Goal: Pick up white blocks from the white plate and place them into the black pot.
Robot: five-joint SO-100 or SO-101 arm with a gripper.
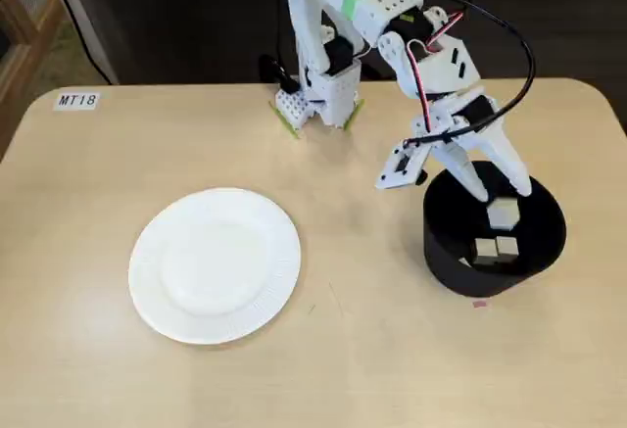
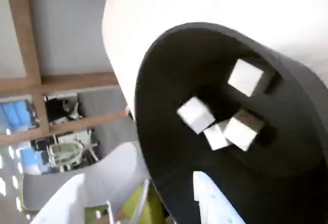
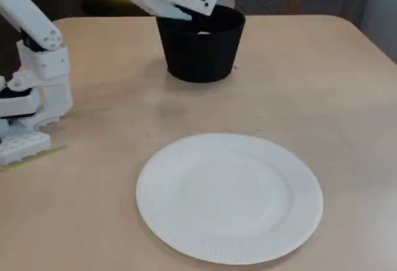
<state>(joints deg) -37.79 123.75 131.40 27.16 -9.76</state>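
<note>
The white plate (image 1: 215, 264) lies bare on the tan table; it also shows in the other fixed view (image 3: 229, 196), with no blocks on it. The black pot (image 1: 451, 261) stands behind it in that fixed view. Several white blocks (image 1: 497, 248) lie inside the pot. The wrist view shows them on the pot's floor (image 2: 241, 129), one of them (image 2: 195, 114) blurred. My gripper (image 1: 502, 193) hangs over the pot's mouth with its jaws apart and nothing between them. One block (image 1: 503, 214) sits just below the fingertips. In the other fixed view the gripper covers the pot's (image 3: 198, 54) rim.
The arm's base (image 1: 318, 95) stands at the table's far edge, and at the left in the other fixed view (image 3: 31, 97). A label reading MT18 (image 1: 76, 100) is stuck at the far left corner. A small pink mark (image 1: 479, 303) lies by the pot.
</note>
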